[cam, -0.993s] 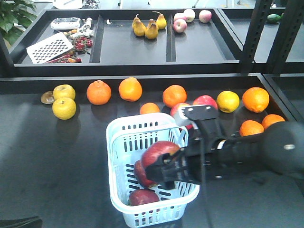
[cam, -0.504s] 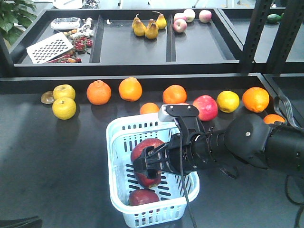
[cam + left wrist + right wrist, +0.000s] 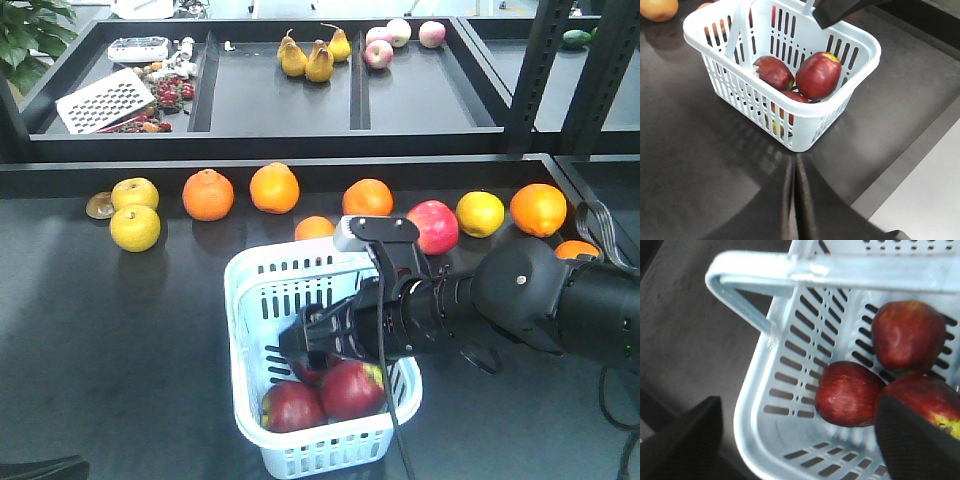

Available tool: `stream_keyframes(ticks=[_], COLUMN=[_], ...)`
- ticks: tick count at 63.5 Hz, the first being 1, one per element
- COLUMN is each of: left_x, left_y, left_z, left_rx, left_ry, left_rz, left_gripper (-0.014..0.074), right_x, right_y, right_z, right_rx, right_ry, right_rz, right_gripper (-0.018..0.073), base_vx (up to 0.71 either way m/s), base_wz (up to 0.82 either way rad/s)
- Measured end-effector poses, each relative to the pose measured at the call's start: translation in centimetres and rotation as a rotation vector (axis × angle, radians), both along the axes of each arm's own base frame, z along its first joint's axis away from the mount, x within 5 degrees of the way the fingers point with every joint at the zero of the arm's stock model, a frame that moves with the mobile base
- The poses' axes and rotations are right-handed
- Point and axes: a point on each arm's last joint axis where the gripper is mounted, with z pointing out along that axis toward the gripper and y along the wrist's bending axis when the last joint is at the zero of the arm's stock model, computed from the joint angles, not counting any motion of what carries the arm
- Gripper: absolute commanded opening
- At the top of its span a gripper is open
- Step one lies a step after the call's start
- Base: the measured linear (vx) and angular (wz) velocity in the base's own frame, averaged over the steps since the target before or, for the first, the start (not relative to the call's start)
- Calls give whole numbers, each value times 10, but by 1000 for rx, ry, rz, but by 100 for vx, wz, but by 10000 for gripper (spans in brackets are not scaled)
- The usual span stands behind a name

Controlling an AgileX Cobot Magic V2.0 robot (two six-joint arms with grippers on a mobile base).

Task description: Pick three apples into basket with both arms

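Right gripper of mine hung spread wide over the basket, gripping nothing, its black fingers parted at the edges of the wrist view. Three apples lay together inside the basket, touching one another near its front wall. My left gripper stayed low beside the basket, fingers pressed together and empty. Beyond the basket sat a row of oranges and a pink-red apple on the dark table.

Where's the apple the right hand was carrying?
Front view: it lies in the basket, near end, right side, touching another dark apple on its left. The open right hand hovers above it.
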Motion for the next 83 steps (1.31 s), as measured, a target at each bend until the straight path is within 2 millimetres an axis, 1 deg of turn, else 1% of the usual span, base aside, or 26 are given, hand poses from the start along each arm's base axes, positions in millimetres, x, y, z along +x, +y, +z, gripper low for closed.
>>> stream_keyframes(ticks=[5,7,8,11,12,13,22,28,31,35,39,47,50,55,64,67,74,83], left_x=[0,0,0,0,0,0,0,0,0,0,0,0,0,0,0,0,0,0], left_y=[0,0,0,0,0,0,0,0,0,0,0,0,0,0,0,0,0,0], left_z=[0,0,0,0,0,0,0,0,0,0,0,0,0,0,0,0,0,0], left_rx=[0,0,0,0,0,0,0,0,0,0,0,0,0,0,0,0,-1,-1], left_ry=[0,0,0,0,0,0,0,0,0,0,0,0,0,0,-1,-1,-2,-2], left_rz=[0,0,0,0,0,0,0,0,0,0,0,0,0,0,1,1,1,2], left_gripper=[-6,-6,-6,-6,-6,-6,-6,-6,-6,-6,-6,-6,-6,-6,-6,-6,-6,-6], right_x=[-5,-7,-9,-13,-15,-18,-40,-62,-73,-88,-104,-133,-141,-156,-172,-174,-177,-178], right_y=[-1,-1,-2,-5,-6,-7,-20,-35,-43,-55,-68,-94,-102,-117,-133,-135,-139,-140], right_z=[3,6,9,17,20,24,56,80,88,92,90,73,58,41,15,12,17,18], right_rx=[-6,-10,-11,-14,-20,-20,-54,-74,-80,-99,-113,-130,-141,-148,-159,-156,-141,-134], right_ry=[12,6,1,-19,-26,-39,-137,-223,-264,-315,-349,-413,-414,-440,-430,-431,-484,-502], right_rz=[35,51,62,87,100,108,202,250,261,263,251,178,146,92,15,-4,-27,-33], right_gripper=[261,185,139,47,2,-16,-8,-7,-5,-4,-5,-5,-5,-5,-5,-5,-5,-5], base_vx=[0,0,0,0,0,0,0,0,0,0,0,0,0,0,0,0,0,0], base_wz=[0,0,0,0,0,0,0,0,0,0,0,0,0,0,0,0,0,0])
